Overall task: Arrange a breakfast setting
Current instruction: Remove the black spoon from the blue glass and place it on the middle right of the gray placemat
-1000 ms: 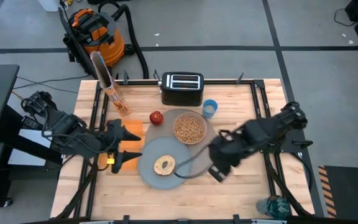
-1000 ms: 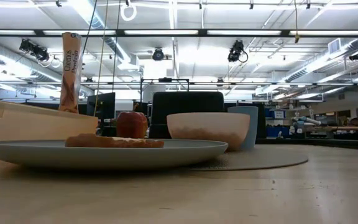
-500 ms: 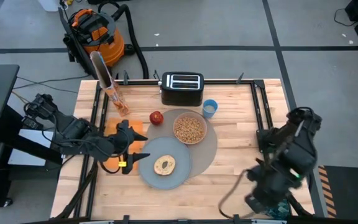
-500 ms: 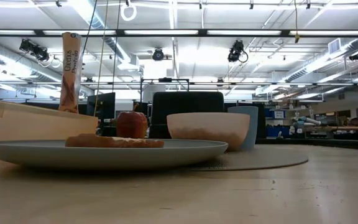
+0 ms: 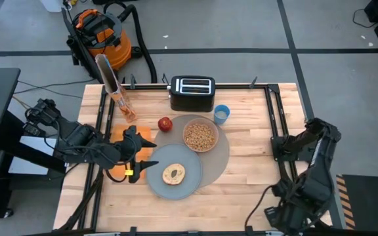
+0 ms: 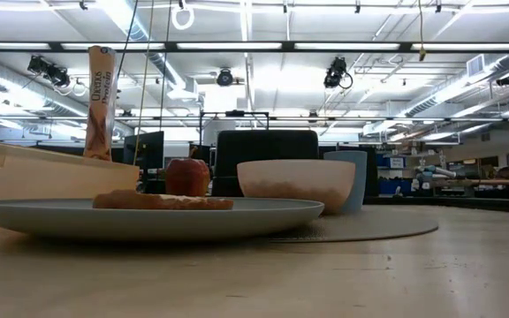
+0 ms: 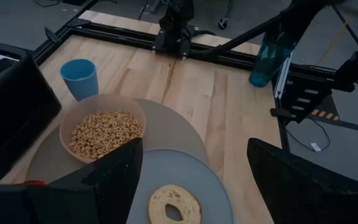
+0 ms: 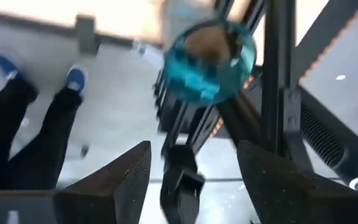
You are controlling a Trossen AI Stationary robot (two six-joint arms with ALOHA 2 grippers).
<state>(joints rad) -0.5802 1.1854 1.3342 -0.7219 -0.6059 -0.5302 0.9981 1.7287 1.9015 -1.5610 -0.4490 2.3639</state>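
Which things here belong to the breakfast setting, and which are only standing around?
Breakfast setting: placemat, plate, bread, bowl of cereal, cup, apple, napkin.

Standing around: toaster, cereal box, teal bottle.

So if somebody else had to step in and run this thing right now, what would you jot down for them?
Left gripper: open, empty, over the orange napkin at the table's left.
Right gripper: open, empty, swung off the table's near right corner by a teal bottle.
Done: placemat laid; plate on it with the toasted bread; cereal-filled bowl on the mat; apple at the mat's far left edge; blue cup just beyond the mat, near the toaster.
Left: no spoon visible in any view; find and place it.
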